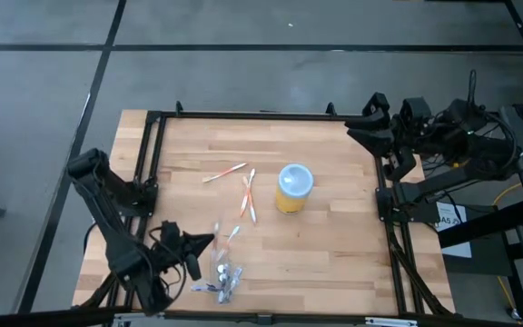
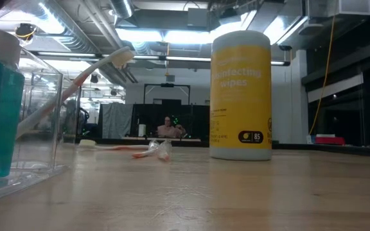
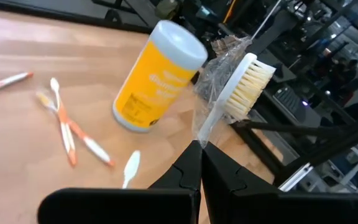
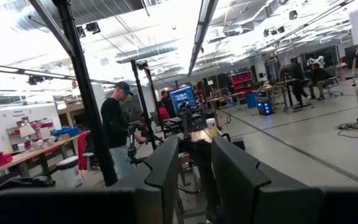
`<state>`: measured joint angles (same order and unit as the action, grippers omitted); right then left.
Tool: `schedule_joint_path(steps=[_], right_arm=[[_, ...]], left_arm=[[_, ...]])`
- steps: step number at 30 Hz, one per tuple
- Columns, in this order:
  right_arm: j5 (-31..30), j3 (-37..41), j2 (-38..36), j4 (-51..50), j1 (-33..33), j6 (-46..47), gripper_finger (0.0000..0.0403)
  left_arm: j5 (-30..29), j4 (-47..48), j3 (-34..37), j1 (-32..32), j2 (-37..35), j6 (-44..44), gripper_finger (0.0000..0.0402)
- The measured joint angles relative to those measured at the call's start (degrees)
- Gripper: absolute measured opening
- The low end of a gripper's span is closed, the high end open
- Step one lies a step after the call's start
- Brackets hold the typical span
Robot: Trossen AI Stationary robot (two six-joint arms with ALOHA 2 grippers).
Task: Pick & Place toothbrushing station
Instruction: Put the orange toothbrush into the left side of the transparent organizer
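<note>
My left gripper [image 1: 209, 240] [image 3: 201, 152] is near the table's front left, shut on a white toothbrush [image 3: 232, 87] in clear wrapping. Beyond it on the table stands the yellow canister with a pale-blue top [image 1: 293, 188] [image 3: 157, 74], upright on its base. Several orange-and-white toothbrushes [image 1: 246, 195] [image 3: 64, 127] lie flat to its left. A clear box with teal bottles stands by the front edge. My right gripper [image 1: 357, 130] [image 4: 194, 165] waits at the far right corner, raised and open, with nothing between its fingers. My left gripper pinches the toothbrush's neck just below its head between its two fingertips. The fingers come about level from the table's left, along the brush. The brush juts out past them, tilted up with its bristled head [image 3: 250, 81] farthest out, lifted clear of the table.
One more toothbrush [image 1: 223, 173] lies apart at the far left of the group. A white brush head [image 3: 131, 168] sticks up from the clear box just ahead of my left gripper. A black frame rail [image 1: 243, 113] borders the table. Bare wood lies right of the canister.
</note>
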<state>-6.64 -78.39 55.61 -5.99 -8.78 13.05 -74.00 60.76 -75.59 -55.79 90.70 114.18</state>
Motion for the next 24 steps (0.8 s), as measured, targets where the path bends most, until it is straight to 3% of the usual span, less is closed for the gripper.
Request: schedule_joint_path(steps=[6,12,24], right_arm=[[-4.05,-0.02,0.78,0.14,-3.23,0.00,0.0100],[-6.30,-0.02,2.45,0.50,-6.30,-0.01,0.0100],[-7.46,-0.02,3.81,2.35,-8.86,-0.41,0.0100]], left_arm=[[0.29,6.94,0.00,-1.76,4.94,12.98,0.0001],[3.36,7.06,0.03,-1.43,5.74,13.34,0.0001],[3.18,4.51,4.34,0.28,5.72,13.65,0.0001]])
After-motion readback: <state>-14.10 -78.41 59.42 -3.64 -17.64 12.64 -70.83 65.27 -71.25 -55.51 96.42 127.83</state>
